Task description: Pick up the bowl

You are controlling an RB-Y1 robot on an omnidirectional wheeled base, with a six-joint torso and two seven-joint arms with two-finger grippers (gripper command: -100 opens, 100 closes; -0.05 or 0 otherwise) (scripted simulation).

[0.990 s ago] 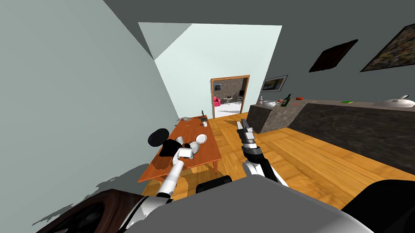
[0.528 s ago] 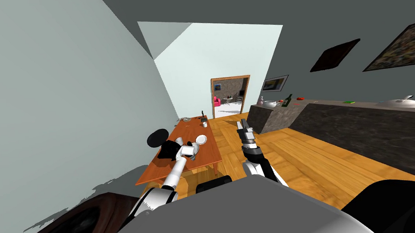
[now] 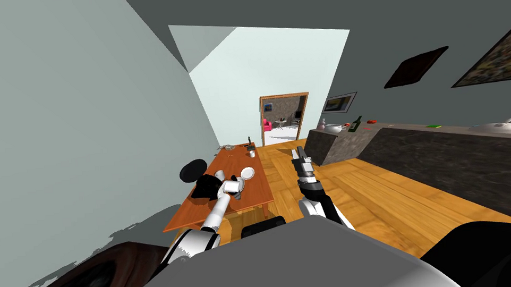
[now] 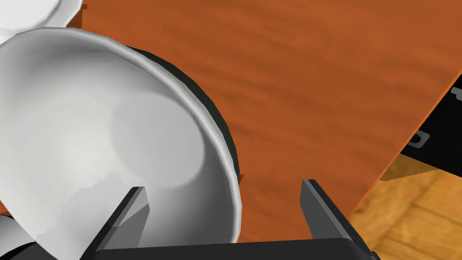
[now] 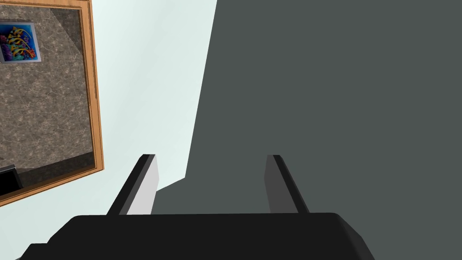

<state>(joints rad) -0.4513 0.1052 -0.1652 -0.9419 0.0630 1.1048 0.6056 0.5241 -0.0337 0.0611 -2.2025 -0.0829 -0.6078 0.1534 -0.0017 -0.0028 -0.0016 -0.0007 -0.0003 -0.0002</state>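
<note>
2 grippers, 1 target; entries as follows.

1. bowl (image 4: pixel 103 135): white, plain, sits upright on orange-brown wooden table (image 4: pixel 316 81), near the table's edge. White plate (image 4: pixel 31 11) just beside it; cannot tell if they touch.

2. left gripper (image 4: pixel 223 185): jaws wide, holding nothing. 1 finger (image 4: pixel 131 212) hangs over the bowl's inside, the other (image 4: pixel 318 207) outside, over bare table, w/ the rim running between them. Likely reason: bowl looks too broad to span whole, so the blades straddle 1 wall for a rim pinch. Contact w/ the wall: cannot tell.

3. right gripper (image 5: pixel 210 155): jaws apart, empty. Arm held out front above wooden floor (image 3: pixel 357 194), between table & dark counter (image 3: pixel 435 154). Probably parked there to keep clear of the working arm.

Step, as judged: pre-grasp; the pinch is not yet made.

Next move needs: blades seated deeper over the rim, then a firm close on the wall, then a straight lift.

Risks: thin blades on a smooth curved wall may slip, or the bowl may tip from a 1-sided hold. Plate nearby could get nudged.
</note>
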